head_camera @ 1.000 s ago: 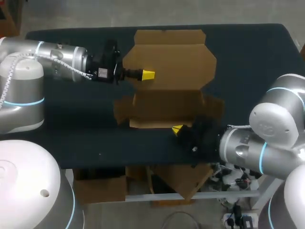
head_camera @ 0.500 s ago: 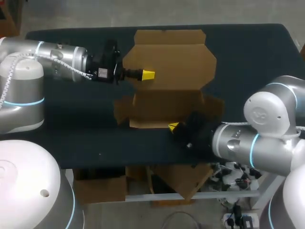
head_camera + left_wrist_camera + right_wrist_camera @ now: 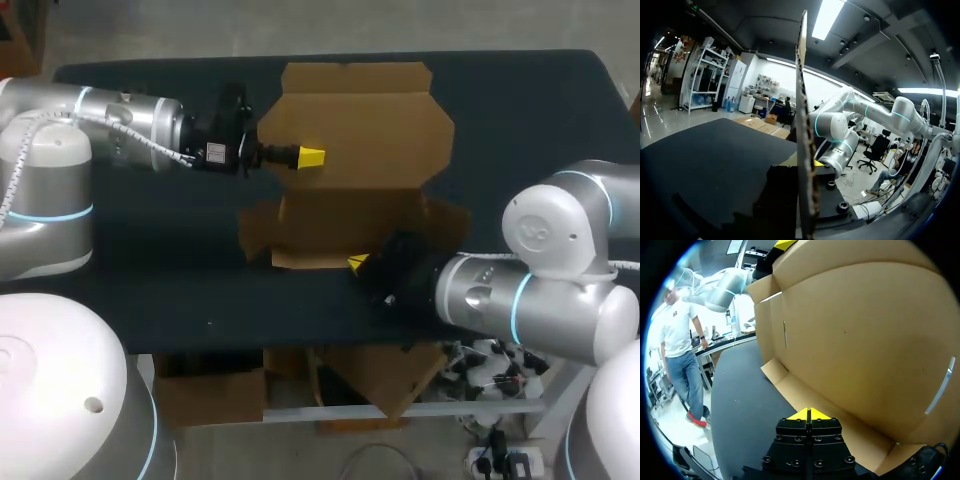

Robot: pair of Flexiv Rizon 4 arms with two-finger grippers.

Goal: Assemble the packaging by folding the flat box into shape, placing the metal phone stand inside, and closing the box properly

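Observation:
The brown cardboard box (image 3: 355,130) lies part-folded in the middle of the dark table (image 3: 150,250), its big lid panel toward the far edge. My left gripper (image 3: 310,156) is shut on that panel; in the left wrist view the cardboard (image 3: 805,150) runs edge-on straight out from the gripper. My right gripper (image 3: 358,263) is shut with nothing in it, its yellow tips at the box's near side. In the right wrist view the right gripper (image 3: 810,414) points at the low front flap (image 3: 790,386), with the box wall (image 3: 865,340) rising beyond. No phone stand is in view.
Bare dark table stretches on both sides of the box, widest at the left (image 3: 130,290) and far right (image 3: 540,110). My right arm's elbow (image 3: 545,235) hangs over the table's near right corner. My left arm (image 3: 722,287) shows past the box.
My right arm has swung left, carrying its shut gripper a little left and closer to the box's front flap. The left arm and the held panel have stayed still.

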